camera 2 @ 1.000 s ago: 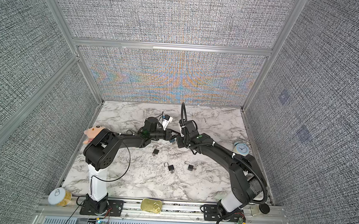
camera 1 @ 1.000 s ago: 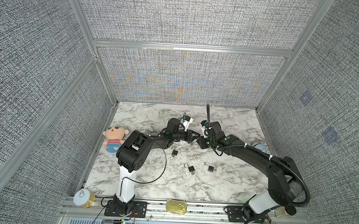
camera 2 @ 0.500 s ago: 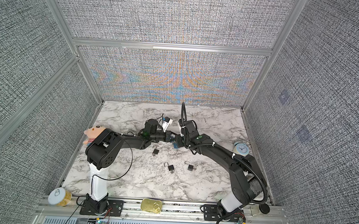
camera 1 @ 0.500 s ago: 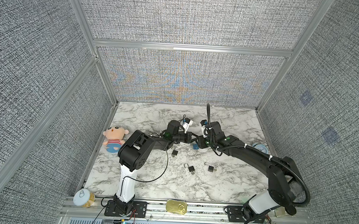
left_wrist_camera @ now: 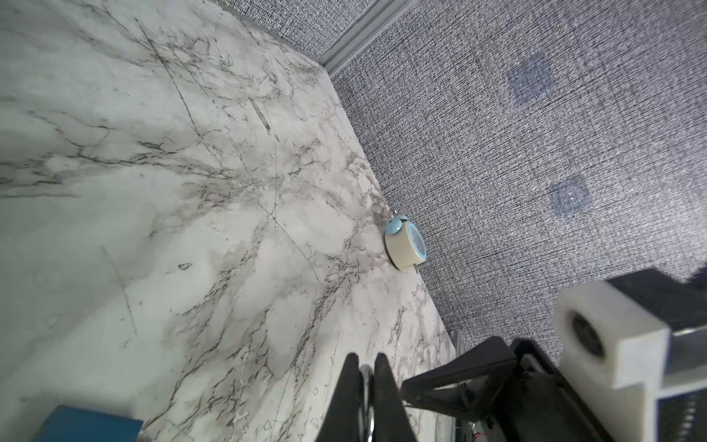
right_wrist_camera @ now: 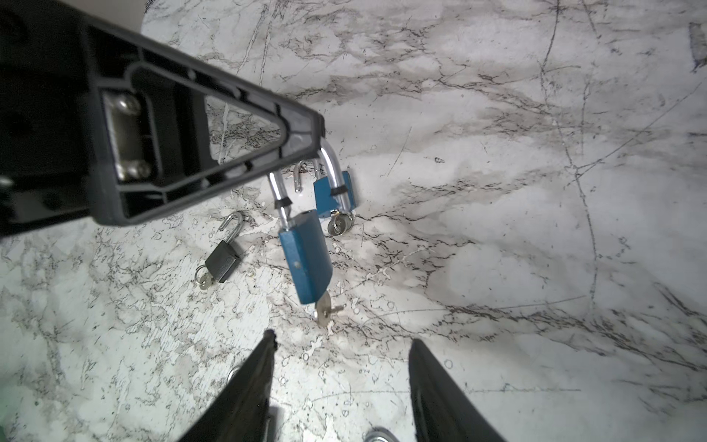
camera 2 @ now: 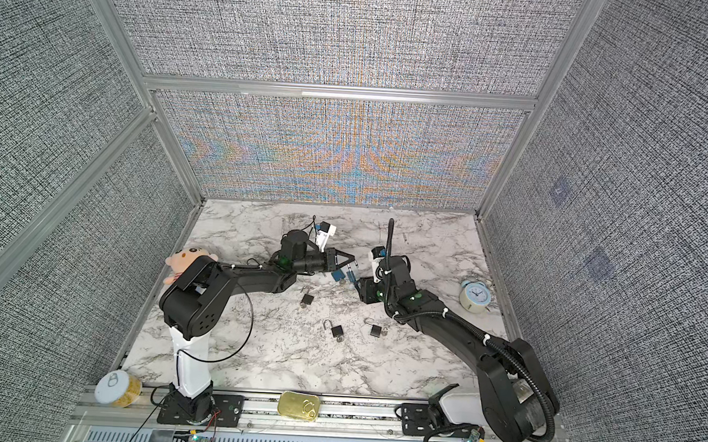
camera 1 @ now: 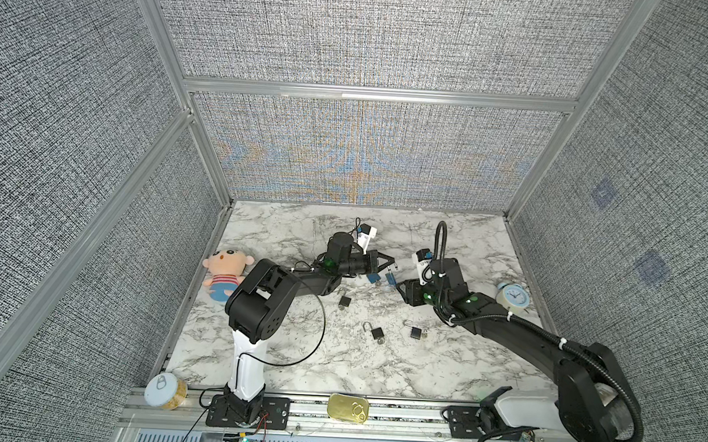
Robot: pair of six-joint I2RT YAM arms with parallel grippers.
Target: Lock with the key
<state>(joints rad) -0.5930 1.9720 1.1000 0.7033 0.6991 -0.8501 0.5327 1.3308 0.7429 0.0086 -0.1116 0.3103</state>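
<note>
Blue padlock (right_wrist_camera: 306, 260) hangs by its shackle (right_wrist_camera: 332, 157) from left gripper (left_wrist_camera: 366, 363), jaws clamped on it, over marble table (camera 1: 279, 351) mid-span, nearer back edge. Key (right_wrist_camera: 325, 308) sits in its base. Right gripper (right_wrist_camera: 340, 340) jaws apart, just short of key, no contact.

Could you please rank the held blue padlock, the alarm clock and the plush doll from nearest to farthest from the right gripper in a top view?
1. Blue padlock, hanging just ahead of the right gripper.
2. Alarm clock, by the right wall.
3. Plush doll, far left edge.
</note>
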